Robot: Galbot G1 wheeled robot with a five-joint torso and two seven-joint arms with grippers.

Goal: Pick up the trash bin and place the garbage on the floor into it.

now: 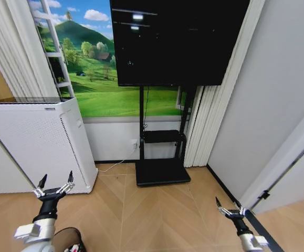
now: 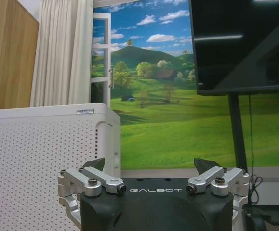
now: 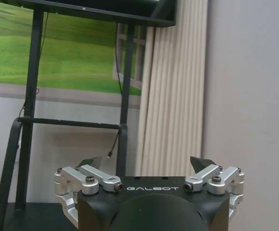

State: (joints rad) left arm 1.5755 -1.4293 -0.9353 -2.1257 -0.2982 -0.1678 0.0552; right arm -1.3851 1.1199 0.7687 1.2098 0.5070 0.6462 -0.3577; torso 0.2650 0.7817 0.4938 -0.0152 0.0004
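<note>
The trash bin (image 1: 67,235) is a dark round shape on the floor at the bottom left of the head view, partly hidden behind my left arm. A scrap of red-and-white garbage (image 1: 78,247) shows at its near edge; I cannot tell whether it lies inside or beside the bin. My left gripper (image 1: 56,181) is raised above and beyond the bin, open and holding nothing. In the left wrist view the left gripper (image 2: 150,166) faces the white appliance and the mural. My right gripper (image 1: 229,206) hovers open over the floor at the right, and the right gripper (image 3: 146,163) faces the TV stand.
A tall white perforated appliance (image 1: 36,142) stands at the left against the wall. A black TV stand (image 1: 161,170) with a large screen (image 1: 178,42) occupies the middle back. A grey wall (image 1: 267,115) and a door frame (image 1: 293,157) close the right. Bare wood floor (image 1: 157,215) lies between my arms.
</note>
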